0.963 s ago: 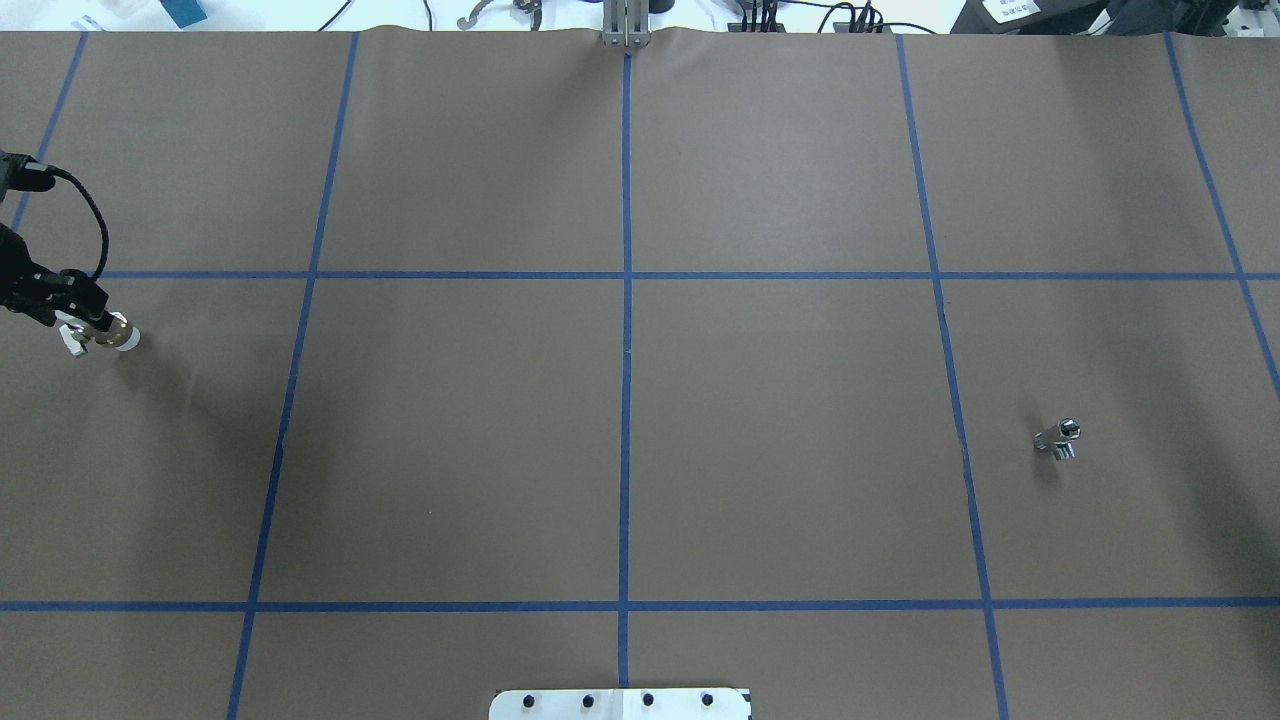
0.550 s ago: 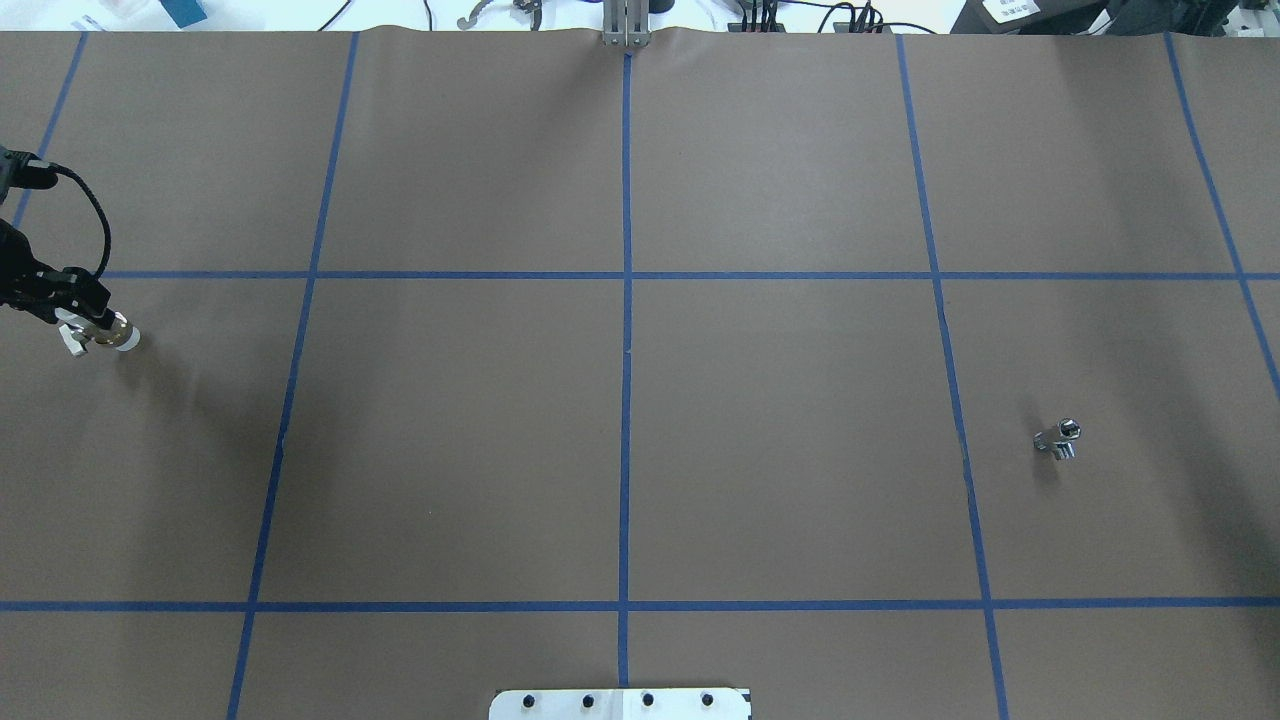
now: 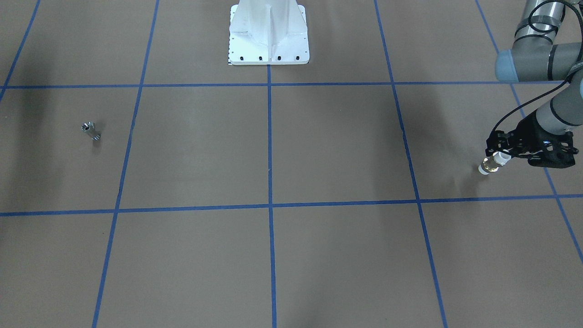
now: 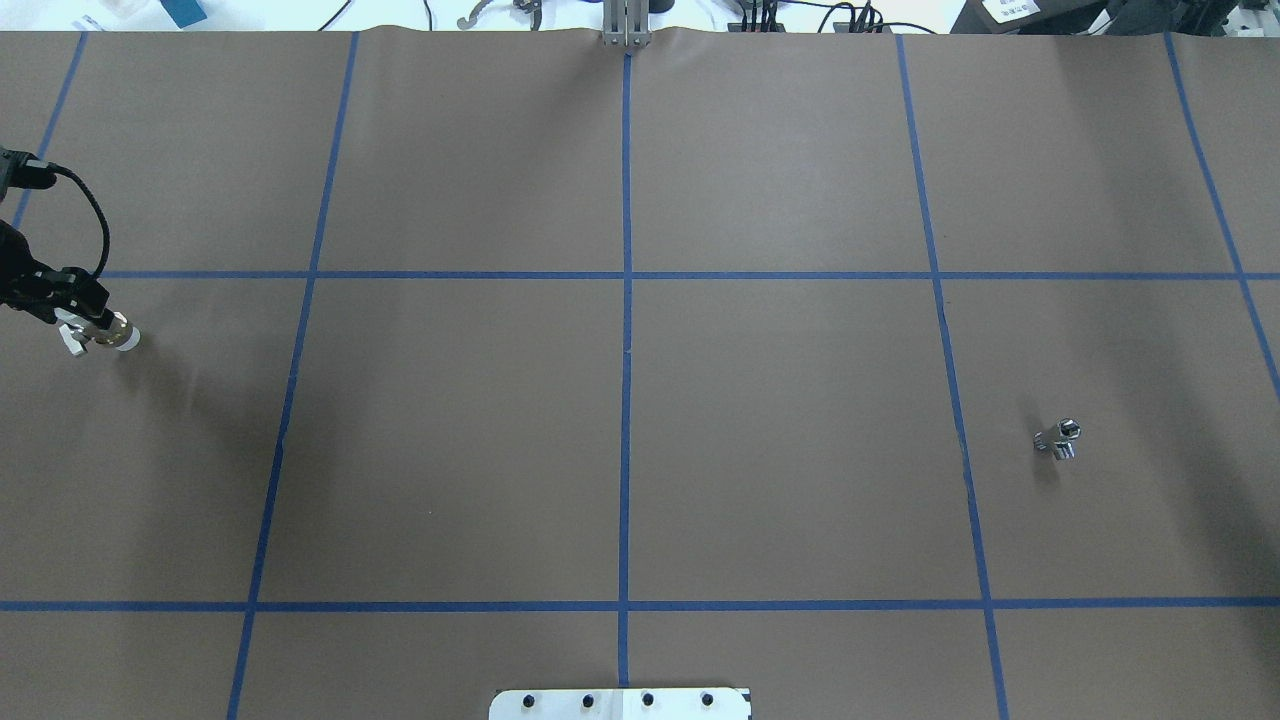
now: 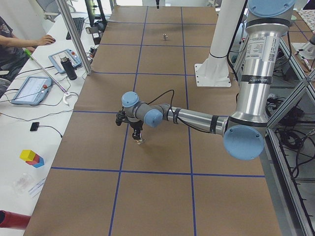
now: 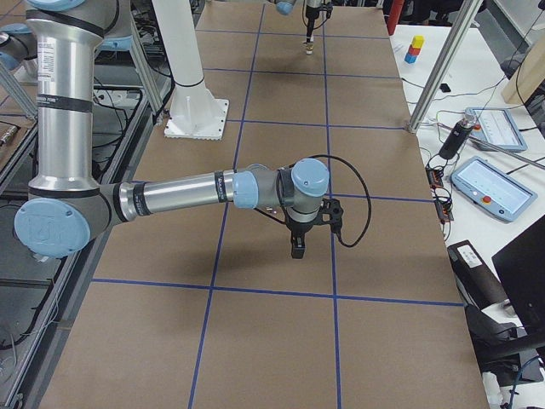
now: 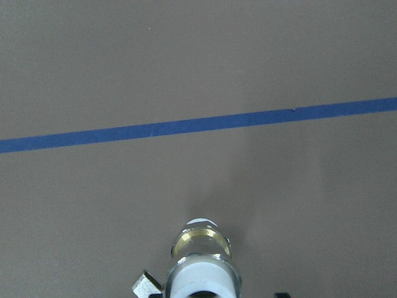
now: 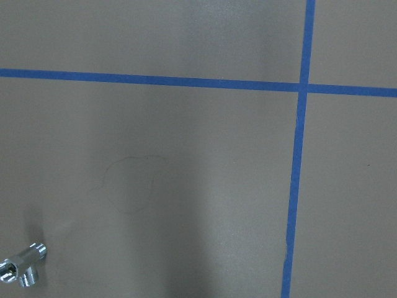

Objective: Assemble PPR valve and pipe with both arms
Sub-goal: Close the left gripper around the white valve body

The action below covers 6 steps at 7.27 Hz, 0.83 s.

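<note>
The PPR valve [image 3: 489,165], with white ends and a brass band, stands between the open fingers of my left gripper [image 3: 499,157] at the table's far left, on the brown paper. In the overhead view the left gripper [image 4: 82,330] is partly open around the valve [image 4: 112,338]. The left wrist view shows the valve [image 7: 201,257] pointing down at the paper. The silver pipe [image 4: 1058,438] lies alone on the right side and also shows in the front view [image 3: 90,130] and the right wrist view [image 8: 22,273]. My right gripper [image 6: 295,249] shows only in the exterior left and right views, hanging above the table; I cannot tell its state.
The table is covered in brown paper with a grid of blue tape lines [image 4: 625,300]. The white pedestal base [image 3: 268,41] stands at the robot's edge. A metal clamp [image 4: 625,35] sits at the far edge. Tablets and a bottle [image 5: 69,68] stand on the operators' desk.
The left wrist and its cable have barely moved. The valve and the pipe stay where they were.
</note>
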Motion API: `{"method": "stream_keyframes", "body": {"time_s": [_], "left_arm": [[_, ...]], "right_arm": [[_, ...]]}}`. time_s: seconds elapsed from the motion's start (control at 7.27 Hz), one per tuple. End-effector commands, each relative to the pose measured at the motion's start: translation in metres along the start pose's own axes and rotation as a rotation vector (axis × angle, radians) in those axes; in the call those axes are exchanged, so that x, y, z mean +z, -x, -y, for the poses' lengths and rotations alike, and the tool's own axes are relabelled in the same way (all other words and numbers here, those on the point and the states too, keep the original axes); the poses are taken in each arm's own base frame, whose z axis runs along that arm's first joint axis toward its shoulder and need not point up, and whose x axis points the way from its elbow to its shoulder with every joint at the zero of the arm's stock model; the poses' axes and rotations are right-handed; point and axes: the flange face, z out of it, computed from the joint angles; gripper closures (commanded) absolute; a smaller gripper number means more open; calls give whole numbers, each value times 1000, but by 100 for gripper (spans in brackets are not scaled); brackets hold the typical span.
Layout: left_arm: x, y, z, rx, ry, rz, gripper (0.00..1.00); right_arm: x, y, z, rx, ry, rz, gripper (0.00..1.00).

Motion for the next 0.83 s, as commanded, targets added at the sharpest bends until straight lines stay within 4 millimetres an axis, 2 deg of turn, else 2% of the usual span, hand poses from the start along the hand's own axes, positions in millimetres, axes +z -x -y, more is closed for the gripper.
{"method": "stream_keyframes", "body": {"time_s": [0.0,0.14,0.28,0.55,0.69], "left_arm": [[0,0,0,0,0,0,62],[0,0,0,-2,2,3,94],[-1,1,1,-6,0,5,100],[-6,4,2,-13,-5,5,100],[-16,3,4,-19,-19,-4,100]], "right_arm": [[0,0,0,1,1,0,0],[0,0,0,1,1,0,0],[0,-1,-1,2,2,0,0],[2,-2,-3,5,5,0,0],[2,-2,-3,4,4,0,0]]}}
